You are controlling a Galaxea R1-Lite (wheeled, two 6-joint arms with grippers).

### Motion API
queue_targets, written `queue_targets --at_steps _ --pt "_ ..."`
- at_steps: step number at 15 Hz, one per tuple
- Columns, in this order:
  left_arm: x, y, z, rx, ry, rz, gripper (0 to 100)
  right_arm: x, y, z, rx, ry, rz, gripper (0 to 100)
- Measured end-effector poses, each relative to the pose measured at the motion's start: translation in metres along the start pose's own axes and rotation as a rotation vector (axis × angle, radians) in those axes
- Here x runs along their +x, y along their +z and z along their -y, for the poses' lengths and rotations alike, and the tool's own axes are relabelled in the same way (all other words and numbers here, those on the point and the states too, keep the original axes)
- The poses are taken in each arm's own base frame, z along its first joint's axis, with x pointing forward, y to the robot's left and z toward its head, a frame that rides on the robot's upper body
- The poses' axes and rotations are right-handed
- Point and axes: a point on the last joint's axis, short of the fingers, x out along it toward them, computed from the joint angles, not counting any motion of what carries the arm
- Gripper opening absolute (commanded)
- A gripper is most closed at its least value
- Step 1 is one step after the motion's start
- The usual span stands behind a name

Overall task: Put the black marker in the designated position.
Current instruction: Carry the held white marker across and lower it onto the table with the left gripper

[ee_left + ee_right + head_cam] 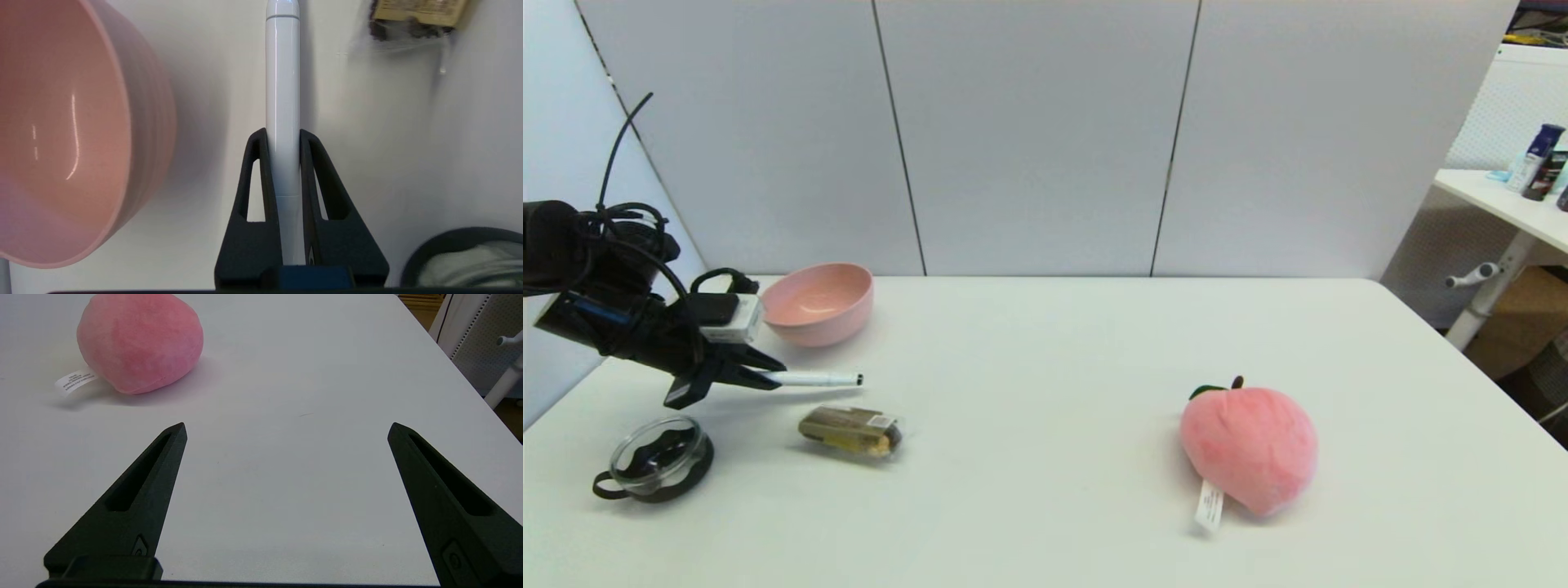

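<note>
From left to right: the left gripper [756, 377], pinching one end of the slim white-barrelled black marker [817, 379], holds it level, apparently just above the white table [1045, 343], between the shallow pink plastic bowl [820, 303] behind and the brown wrapped snack bar [851, 429] in front. The right gripper [286, 430], fingers spread and empty, idles low over the table near the pink plush peach [1249, 447]. Since the barrel's far end overhangs, carry it slowly and level to the target spot before releasing.
</note>
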Motion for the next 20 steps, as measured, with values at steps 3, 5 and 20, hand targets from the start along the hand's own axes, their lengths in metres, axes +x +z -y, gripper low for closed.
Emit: queue_targets --at_steps 3,5,20 --pt "0.006 -0.006 -0.001 -0.007 -0.001 0.015 0 0.0 0.0 0.0 0.0 0.001 0.0 100" --pt "0.009 -0.008 -0.002 -0.012 -0.005 0.018 0 0.0 0.0 0.0 0.0 0.0 0.0 100" --pt "-0.006 0.002 -0.005 -0.029 0.038 0.005 100 0.0 0.0 0.0 0.0 0.0 0.0 100"
